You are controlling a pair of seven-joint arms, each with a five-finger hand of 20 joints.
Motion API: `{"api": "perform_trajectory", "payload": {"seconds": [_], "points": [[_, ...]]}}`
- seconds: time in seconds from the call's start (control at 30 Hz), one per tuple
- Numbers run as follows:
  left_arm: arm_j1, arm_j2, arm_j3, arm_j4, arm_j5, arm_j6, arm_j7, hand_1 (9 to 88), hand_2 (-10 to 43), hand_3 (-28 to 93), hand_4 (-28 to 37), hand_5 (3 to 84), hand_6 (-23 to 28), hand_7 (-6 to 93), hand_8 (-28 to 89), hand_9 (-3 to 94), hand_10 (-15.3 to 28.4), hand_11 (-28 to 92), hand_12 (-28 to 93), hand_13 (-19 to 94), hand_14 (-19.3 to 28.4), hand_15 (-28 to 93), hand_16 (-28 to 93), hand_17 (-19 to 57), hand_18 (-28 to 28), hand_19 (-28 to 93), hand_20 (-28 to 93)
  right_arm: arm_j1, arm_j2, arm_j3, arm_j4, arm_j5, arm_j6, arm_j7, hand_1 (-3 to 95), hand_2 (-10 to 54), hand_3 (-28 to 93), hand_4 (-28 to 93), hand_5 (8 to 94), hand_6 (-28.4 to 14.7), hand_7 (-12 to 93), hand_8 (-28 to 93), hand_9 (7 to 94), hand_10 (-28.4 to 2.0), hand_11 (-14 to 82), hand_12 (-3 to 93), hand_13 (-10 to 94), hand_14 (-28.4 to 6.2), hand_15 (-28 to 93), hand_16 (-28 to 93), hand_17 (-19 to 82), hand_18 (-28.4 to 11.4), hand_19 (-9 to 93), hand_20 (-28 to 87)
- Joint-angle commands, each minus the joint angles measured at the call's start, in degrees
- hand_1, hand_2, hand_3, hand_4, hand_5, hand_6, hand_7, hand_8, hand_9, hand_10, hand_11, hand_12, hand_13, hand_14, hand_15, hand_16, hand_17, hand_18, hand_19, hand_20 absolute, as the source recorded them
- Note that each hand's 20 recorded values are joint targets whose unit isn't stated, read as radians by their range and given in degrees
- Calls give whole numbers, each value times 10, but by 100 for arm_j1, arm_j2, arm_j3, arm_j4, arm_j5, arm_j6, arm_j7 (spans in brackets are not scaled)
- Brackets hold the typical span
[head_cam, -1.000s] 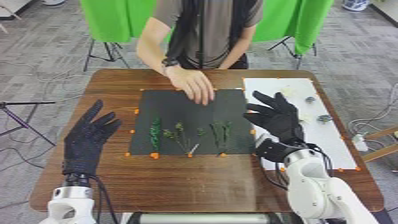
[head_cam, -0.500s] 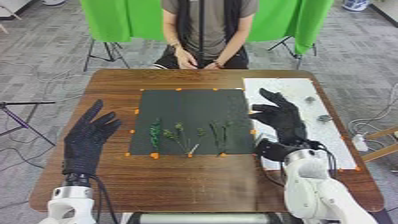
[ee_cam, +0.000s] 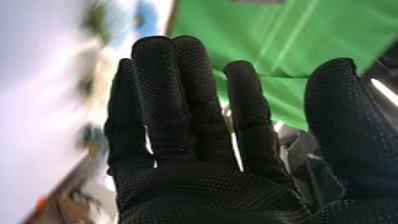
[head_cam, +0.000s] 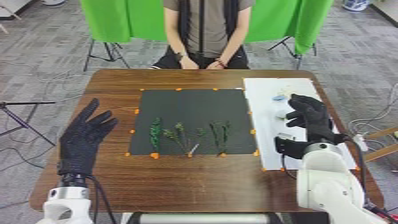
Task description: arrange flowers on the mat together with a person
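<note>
In the head view my right hand (head_cam: 311, 118) is over the white sheet (head_cam: 268, 95), right of the dark mat (head_cam: 191, 107). Small flower heads lie by it, including a bluish one (head_cam: 279, 98) beyond its fingers. Green stems stand out on the mat's near half: a leafy strand (head_cam: 155, 134), a budded sprig (head_cam: 180, 135) and thin stalks (head_cam: 219, 136). My left hand (head_cam: 84, 137) is open over the table left of the mat. In the right wrist view the right hand (ee_cam: 195, 185) has straight fingers and holds nothing; blurred flowers, one blue (ee_cam: 146, 19), are beyond it.
Orange markers (head_cam: 155, 155) line the edges of the mat and the sheet on the brown table (head_cam: 178, 185). A green cloth (head_cam: 115, 22) hangs behind the table's far edge.
My right hand has moved right, from the mat's right edge to over the white sheet. The person's arm has withdrawn from over the mat to beyond the far edge. The left hand has barely moved.
</note>
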Motion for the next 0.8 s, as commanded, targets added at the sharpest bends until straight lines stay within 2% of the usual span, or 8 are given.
{"api": "perform_trajectory", "payload": {"seconds": [0.03,0.27,0.37,0.47,0.67,0.7,0.73,0.8], "points": [[93,-24,-38,-25,-32,70,26,211,94,745,-283,340,68,117,-90,374,186,232,107,289,243,477,-79,-54,240,595,23,940,46,-272,349,-1436,-1287,1478,258,38,762,-230,442,5,192,-144,571,-180,402,180,537,-156,697,104,150,-217,652,197],[33,14,-6,-31,-61,86,100,211,94,744,-283,340,68,117,-91,373,187,233,107,290,244,479,-79,-54,240,596,22,1474,36,-757,694,-2295,-2283,2417,266,30,755,-230,417,6,169,-136,573,-186,379,173,541,-160,692,102,143,-218,654,185],[72,30,-24,-58,-59,95,126,212,94,743,-283,340,67,118,-91,374,187,234,107,290,244,479,-80,-54,240,596,22,1482,-17,-794,792,-2331,-2533,2432,267,28,753,-231,409,5,161,-132,564,-193,368,173,533,-166,691,103,133,-217,651,183],[60,49,-11,-50,-109,126,180,212,94,745,-283,340,68,119,-91,374,187,234,106,291,244,480,-81,-54,240,596,21,1582,-61,-901,952,-2358,-2769,2523,273,24,748,-231,407,6,159,-128,564,-195,363,174,534,-168,691,102,132,-217,653,182],[32,53,-18,-49,-111,119,189,212,94,745,-283,341,68,118,-91,375,187,235,106,291,244,480,-81,-54,240,597,20,1787,-93,-1160,1286,-2367,-3101,2537,279,20,743,-231,405,11,159,-127,555,-197,343,172,528,-171,682,98,127,-215,653,180],[11,179,37,-43,-177,171,336,212,93,745,-283,341,68,118,-91,375,187,235,106,291,244,480,-81,-54,240,598,20,1841,-103,-1176,1326,-2289,-3160,2529,279,19,744,-231,404,11,158,-127,550,-197,338,170,526,-170,680,97,125,-215,653,180],[2,194,53,-41,-188,183,303,212,94,745,-283,341,68,118,-91,375,187,235,106,291,244,480,-81,-54,240,598,20,1824,-108,-1177,1358,-2260,-3229,2536,280,19,744,-232,399,11,155,-127,546,-197,333,170,525,-169,690,101,125,-214,652,179],[-25,119,56,-8,-198,150,247,212,94,745,-283,341,68,118,-91,375,187,236,106,291,244,480,-81,-53,240,598,20,1932,-77,-1302,1486,-2282,-3249,2551,282,16,747,-232,379,10,143,-121,535,-201,329,174,528,-170,734,116,124,-215,653,179]]}}
